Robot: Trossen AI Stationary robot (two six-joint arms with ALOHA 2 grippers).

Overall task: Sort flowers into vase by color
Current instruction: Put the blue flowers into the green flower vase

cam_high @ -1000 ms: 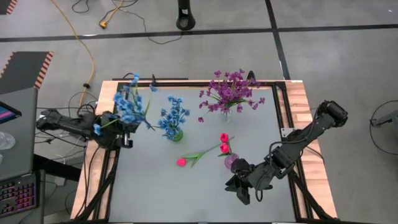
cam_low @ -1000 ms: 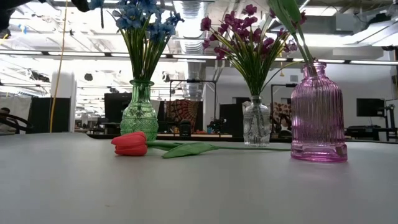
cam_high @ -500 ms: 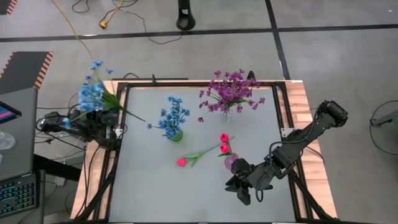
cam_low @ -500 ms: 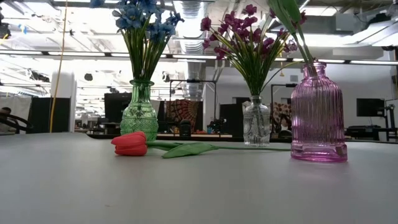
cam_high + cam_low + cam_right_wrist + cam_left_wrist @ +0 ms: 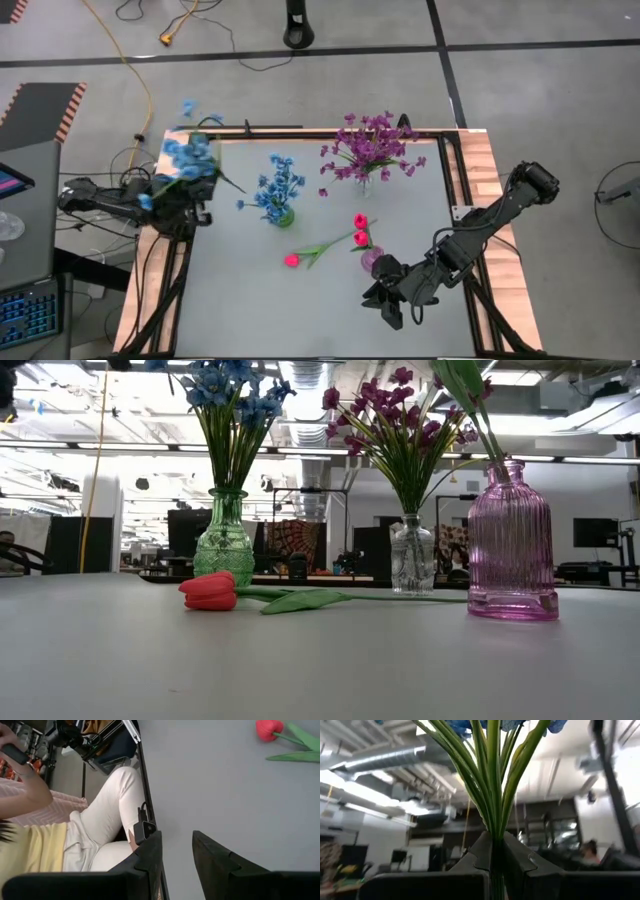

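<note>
Left claw (image 5: 185, 187) at 9 o'clock clamps blue flowers (image 5: 187, 155); right claw (image 5: 400, 312) idles, fingers parted. Green vase (image 5: 283, 215) holds blue sprigs, clear vase (image 5: 364, 184) purple, pink vase (image 5: 372, 261) tulips.

Lighting: bright, even, overhead. Glare: ceiling strip lights (image 5: 300, 375) blown out. Blur: raised blue flower sprigs (image 5: 187, 155). Shadows faint.
</note>
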